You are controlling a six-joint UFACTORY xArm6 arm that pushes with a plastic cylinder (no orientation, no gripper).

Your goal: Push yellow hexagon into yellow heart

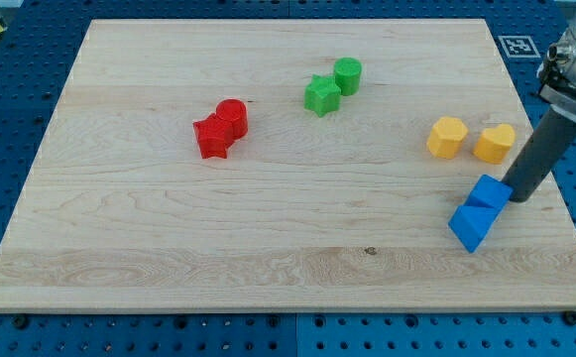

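The hexagon (446,137) sat near the desk's (169,248) right edge in the view, with the heart (494,143) just beside it on the view's right, a small gap between them, so not touching yet. My guess is the hexagon was a light, rigid plastic piece that would skate easily on smooth wood; it could spin off if shoved off-centre. Since there's nothing to grab with, the spot to press would be its flat face on the view's left, square through the middle, straight toward the heart.

My tip (517,199) was down by the two blue blocks, touching or nearly touching the upper blue cube (489,191), below the heart in the view and on the wrong side for that push. The tool is a plain dark rod, no jaws to open or close.

Other stuff: lower blue block (469,227), red pair (220,128), green star (321,95) against a green cylinder (348,73). Desk was pale grained wood, matte-looking.
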